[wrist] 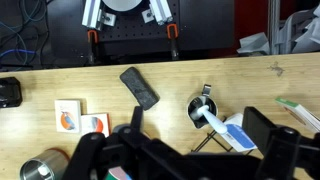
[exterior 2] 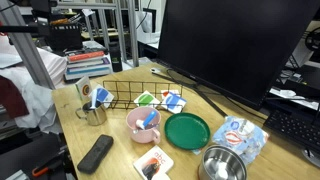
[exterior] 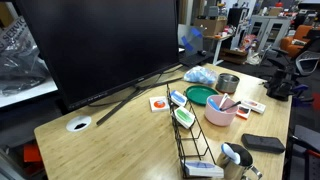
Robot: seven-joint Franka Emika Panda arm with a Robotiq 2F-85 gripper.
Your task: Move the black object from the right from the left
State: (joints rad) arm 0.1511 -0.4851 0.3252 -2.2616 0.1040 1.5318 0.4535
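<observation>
The black object (wrist: 139,87) is a flat matte-black bar lying at an angle on the wooden table (wrist: 250,80). It also shows in both exterior views (exterior: 263,142) (exterior 2: 96,153), near a table edge beside the pink bowl (exterior 2: 143,122). My gripper (wrist: 198,138) shows in the wrist view, as dark fingers at the bottom. It is open and empty, high above the table. The black object lies up and to the left of it. The arm is out of view in the first exterior view but shows at the top left of the second.
A metal cup (wrist: 203,108) holding a white utensil sits under my gripper, beside a black wire rack (exterior 2: 130,97). A green plate (exterior 2: 187,130), a steel bowl (exterior 2: 222,165), picture cards (wrist: 68,117) and a big monitor (exterior 2: 230,45) also stand on the table.
</observation>
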